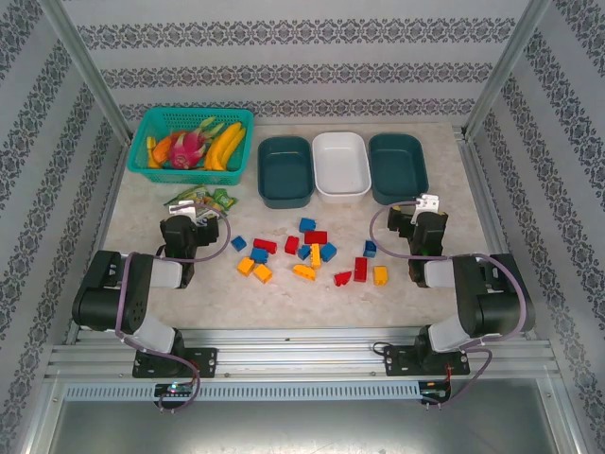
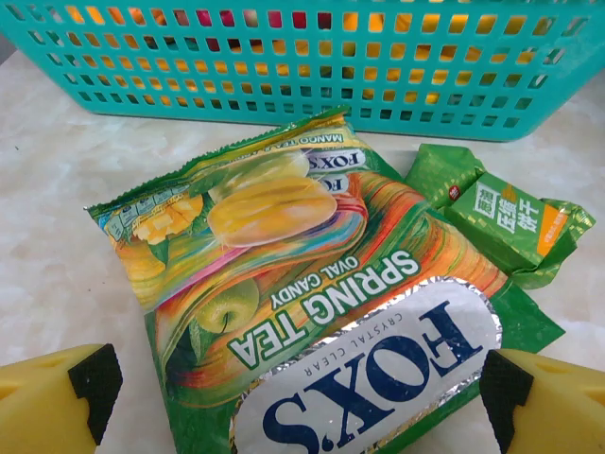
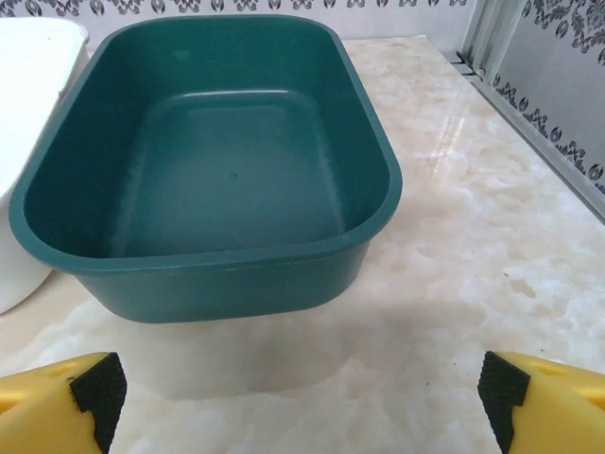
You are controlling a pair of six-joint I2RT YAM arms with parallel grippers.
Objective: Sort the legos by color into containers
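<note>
Several red, blue and yellow-orange legos (image 1: 307, 248) lie scattered on the table between the two arms. Three tubs stand in a row at the back: a dark teal one (image 1: 285, 171), a white one (image 1: 340, 164) and another dark teal one (image 1: 397, 167). All three are bare inside. My left gripper (image 1: 194, 214) hangs open above the green snack packets (image 2: 312, 284), its yellow fingers (image 2: 57, 407) spread wide. My right gripper (image 1: 423, 204) is open too, just in front of the right teal tub (image 3: 217, 170), with bare table between its fingers (image 3: 548, 402).
A turquoise mesh basket (image 1: 151, 132) with toy fruit stands at the back left, its wall (image 2: 312, 57) close behind the packets. A smaller green packet (image 2: 510, 222) lies to the right of the big one. Metal frame rails (image 3: 529, 85) border the table on the right.
</note>
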